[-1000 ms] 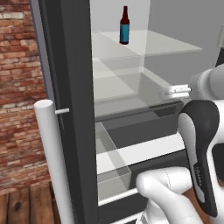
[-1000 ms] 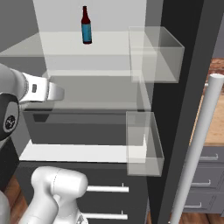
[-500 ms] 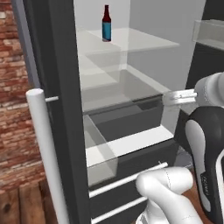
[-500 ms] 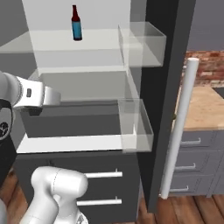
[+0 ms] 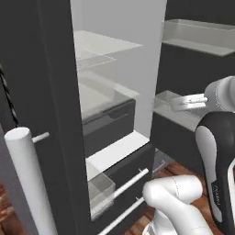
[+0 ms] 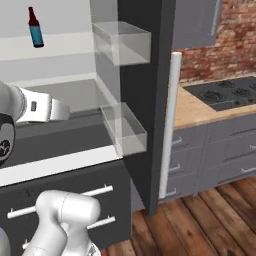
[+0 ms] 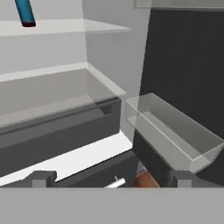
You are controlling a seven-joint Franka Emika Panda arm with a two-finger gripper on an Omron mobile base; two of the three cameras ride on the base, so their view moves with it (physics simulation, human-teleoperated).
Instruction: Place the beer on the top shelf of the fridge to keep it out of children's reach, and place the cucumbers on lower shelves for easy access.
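The beer [image 6: 35, 28], a dark bottle with a blue label, stands upright on the top shelf [image 6: 65, 44] of the open fridge [image 6: 145, 100]. Its blue lower end [image 7: 24, 11] shows at the top left of the hand view, on the top shelf [image 7: 70, 26]. Beneath it run the lower shelves [image 6: 75, 95] [image 7: 52, 87] [image 5: 98, 98], with nothing on their visible parts. My gripper [image 7: 111, 177] is open and holds nothing, out in front of the fridge at about the lower shelf's height. The cucumbers are out of view.
Clear door bins [image 6: 122, 40] [image 6: 125, 131] [image 7: 175, 131] jut from the right door. White door handles [image 6: 170, 115] [image 5: 27, 174] stand on both sides. To the right are a counter with a stove [image 6: 220, 92], grey drawers [image 6: 210, 150] and a brick wall [image 6: 235, 30].
Both base views have swung right, so the camera has moved: the fridge slid left and the counter, stove and brick wall came into view. The beer stays on the top shelf.
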